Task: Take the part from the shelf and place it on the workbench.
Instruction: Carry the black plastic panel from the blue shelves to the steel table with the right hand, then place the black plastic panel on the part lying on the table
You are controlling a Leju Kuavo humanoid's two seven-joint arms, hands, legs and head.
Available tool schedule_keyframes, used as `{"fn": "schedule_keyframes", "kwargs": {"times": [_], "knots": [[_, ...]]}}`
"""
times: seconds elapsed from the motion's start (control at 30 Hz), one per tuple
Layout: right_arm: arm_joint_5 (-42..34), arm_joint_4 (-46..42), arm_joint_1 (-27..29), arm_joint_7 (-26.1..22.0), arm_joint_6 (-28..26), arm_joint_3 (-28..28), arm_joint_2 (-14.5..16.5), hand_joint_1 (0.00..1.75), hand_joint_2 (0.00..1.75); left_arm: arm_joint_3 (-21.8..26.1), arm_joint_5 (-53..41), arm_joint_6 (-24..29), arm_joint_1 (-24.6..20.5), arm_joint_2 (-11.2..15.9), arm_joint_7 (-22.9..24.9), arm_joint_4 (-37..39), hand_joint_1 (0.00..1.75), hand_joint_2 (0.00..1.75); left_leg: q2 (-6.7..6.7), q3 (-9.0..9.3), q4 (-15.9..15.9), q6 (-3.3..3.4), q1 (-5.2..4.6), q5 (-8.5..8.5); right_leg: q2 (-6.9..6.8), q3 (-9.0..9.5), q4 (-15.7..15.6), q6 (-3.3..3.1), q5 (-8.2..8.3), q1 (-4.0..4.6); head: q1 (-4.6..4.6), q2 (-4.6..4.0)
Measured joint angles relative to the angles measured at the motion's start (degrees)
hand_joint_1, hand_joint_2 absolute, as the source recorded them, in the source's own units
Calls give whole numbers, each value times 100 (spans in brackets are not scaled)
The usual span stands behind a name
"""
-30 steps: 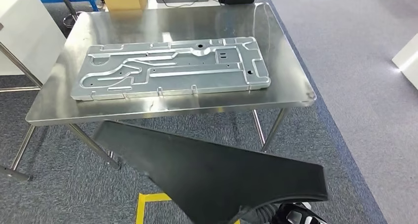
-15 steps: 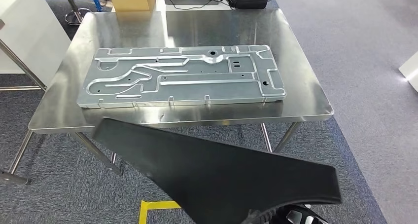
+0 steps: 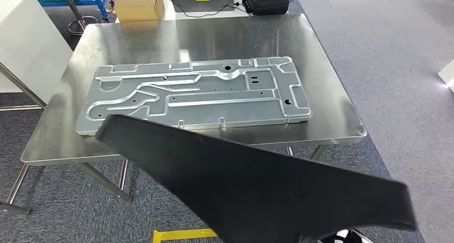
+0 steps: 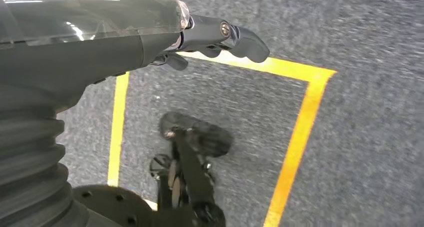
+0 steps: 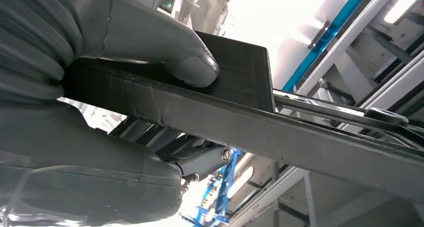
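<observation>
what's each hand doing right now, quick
Left hand: holds nothing, hanging over the carpet; whether its fingers are open or curled cannot be told.
Right hand: grips the black part, thumb pressed on its face.

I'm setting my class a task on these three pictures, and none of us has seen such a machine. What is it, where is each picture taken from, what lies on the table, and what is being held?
This is a walking humanoid robot with two arms that end in fingered hands. One picture looks down from its head. There you see a steel workbench with a flat grey metal plate lying on it, and a cardboard box beyond it. The large black part in front is what the robot carries.

The other two pictures come from cameras at the wrists. In one, the right hand grips the black part, its thumb pressed on one face. In the other, the left hand hangs above grey carpet with yellow floor tape, holding nothing.
</observation>
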Motion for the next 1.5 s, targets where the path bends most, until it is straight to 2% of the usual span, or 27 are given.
{"fn": "schedule_keyframes", "kwargs": {"times": [0.07, 0.13, 0.2, 0.23, 0.3, 0.33, 0.37, 0.4, 0.43, 0.5, 0.53, 0.6, 0.7, 0.73, 0.8, 0.87, 0.9, 0.97, 1.03, 1.07, 1.2, 1.27, 1.33, 1.37, 1.4, 1.43, 1.5], "knots": [[35, 2, -50, 2, -70, -17, -15, 168, 175, 1, 5, 0, 3, 3, -18, 1, 0, 175, 4, 57, -227, 85, -29, 57, -1, 25, 32, 80, -74, 3, -20, 0], [97, 0, -97, 3, -206, -63, -47, 168, 175, 2, 7, 1, 16, 15, -52, -1, 0, 175, 7, 65, -235, 205, -44, 79, -6, 27, 51, 139, -125, 1, -32, 0], [142, 1, -163, 2, -356, -155, -105, 168, 175, 2, 19, -1, 14, 22, -99, -1, 0, 175, 7, 90, -254, 270, -36, 69, -18, -31, 211, 189, -240, -17, -19, 0], [165, 7, -210, 2, -427, -219, -141, 168, 175, 2, 26, -3, 8, 25, -121, -1, 0, 175, 8, 105, -265, 301, -31, 60, -23, -157, 454, 215, -358, -25, -12, 0], [228, 58, -316, 0, -566, -409, -226, 168, 175, 2, 32, -9, 0, 34, -155, -1, 0, 175, 9, 125, -268, 350, -41, 26, -28, -609, 1220, 249, -626, -33, 1, 0], [259, 114, -376, 0, -621, -542, -268, 168, 175, 2, 34, -12, -1, 39, -164, -1, 0, 175, 8, 138, -267, 365, -48, 8, -28, -843, 1557, 255, -686, -35, 1, 0], [315, 194, -453, 0, -689, -703, -310, 168, 175, 3, 35, -15, -2, 42, -172, -1, 0, 175, 3, 160, -267, 375, -57, -13, -28, -999, 1716, 250, -633, -34, 1, 0], [414, 307, -556, 0, -788, -888, -358, 168, 175, 3, 36, -21, -1, 44, -179, 0, 0, 175, -3, 194, -268, 379, -67, -36, -28, -1046, 1655, 231, -466, -30, 1, 0], [559, 446, -684, 5, -930, -1087, -413, 168, 175, 4, 37, -32, 1, 45, -190, 1, 0, 175, -9, 236, -269, 381, -80, -61, -27, -983, 1376, 196, -208, -18, 1, 0], [918, 781, -972, 31, -1299, -1523, -545, 168, 175, 4, 35, -59, 4, 37, -219, 2, 0, 175, -24, 301, -274, 372, -102, -104, -31, -726, 614, 87, 257, 36, -1, 0], [1087, 950, -1118, 63, -1465, -1729, -610, 168, 175, 4, 33, -73, 4, 32, -235, 3, 0, 175, -33, 312, -277, 359, -109, -120, -35, -624, 332, 43, 366, 65, 3, 0], [1528, 1323, -1431, 197, -1815, -2072, -739, 168, 175, 5, 27, -92, 7, 28, -260, 3, 0, 175, -39, 312, -296, 307, -112, -133, -37, -558, 147, 3, 367, 94, 6, 0], [2461, 2000, -1977, 510, -2398, -2387, -976, 168, 175, 5, 2, -104, 1, 46, -279, 3, 0, 175, -21, 306, -234, 222, -121, -211, -40, -476, 1, -22, 388, 39, 7, 0], [2835, 2255, -2181, 659, -2572, -2436, -1053, 168, 175, 4, -10, -108, -2, 51, -280, 3, 0, 175, -17, 224, -52, 201, -123, -316, -47, -443, -43, -32, 398, 17, 3, 0], [3697, 2861, -2650, 1025, -2861, -2450, -1191, 168, 175, 4, -38, -120, -5, 56, -282, 3, 0, 175, -10, -149, 648, 169, -105, -625, -53, -420, -60, -50, 394, 15, 2, 0], [4541, 3572, -3154, 1368, -2964, -2351, -1308, 168, 175, 4, -66, -137, -8, 62, -281, 3, 0, 175, -7, -509, 1216, 140, -91, -741, -48, -419, -50, -55, 384, 20, 4, 0], [4891, 3932, -3402, 1492, -2946, -2248, -1356, 168, 175, 3, -79, -150, -11, 68, -280, 3, 0, 175, -6, -556, 1207, 131, -86, -634, -43, -418, -40, -51, 375, 19, 3, 0], [5519, 4651, -3925, 1655, -2857, -1952, -1423, 168, 175, -1, -102, -177, -20, 87, -281, 3, 0, 175, 1, -359, 596, 142, -81, -174, -32, -412, 3, -29, 340, 15, 2, 0], [6074, 5423, -4483, 1757, -2759, -1564, -1434, 168, 175, -10, -135, -201, -43, 113, -284, 3, 0, 175, 7, -103, -60, 193, -98, 128, -24, -431, 64, 11, 296, 28, 4, 0], [6339, 5823, -4754, 1788, -2702, -1342, -1416, 168, 175, -16, -155, -211, -57, 122, -287, 3, 0, 175, 5, -41, -219, 222, -108, 168, -23, -445, 84, 33, 286, 31, 4, 0], [7042, 7053, -5400, 1897, -2513, -441, -1188, 168, 175, -47, -219, -267, -84, 141, -305, 4, 0, 175, -9, 24, -349, 336, -87, 192, -34, -477, 144, 133, 233, 25, 10, 0], [7214, 7460, -5532, 1926, -2458, -75, -1013, 168, 175, -64, -244, -291, -103, 142, -311, 5, 0, 175, -2, 65, -410, 377, -64, 215, -38, -685, 578, 178, -7, -2, 17, 0], [7300, 7776, -5567, 1960, -2466, 224, -846, 168, 175, -80, -272, -307, -121, 142, -313, 5, 0, 175, -7, 73, -414, 387, -61, 209, -39, -1070, 1307, 223, -287, -42, 20, 0], [7319, 7909, -5544, 1968, -2501, 346, -753, 168, 175, -93, -287, -315, -124, 142, -312, 5, 0, 175, -12, 78, -409, 382, -56, 199, -40, -1218, 1549, 244, -321, -66, 20, 0], [7323, 8023, -5503, 1961, -2566, 450, -656, 168, 175, -109, -303, -329, -123, 142, -312, 5, 0, 175, -17, 87, -400, 369, -48, 183, -41, -1280, 1595, 263, -246, -88, 20, 0], [7312, 8112, -5454, 1941, -2646, 531, -561, 168, 175, -126, -316, -345, -121, 142, -312, 5, 0, 175, -21, 99, -386, 348, -35, 162, -44, -1233, 1418, 279, -70, -109, 21, 0], [7267, 8236, -5351, 1877, -2849, 644, -385, 168, 175, -156, -331, -369, -124, 144, -317, 5, 0, 175, -24, 119, -346, 287, -14, 103, -53, -931, 690, 301, 343, -137, 21, 0]]}}
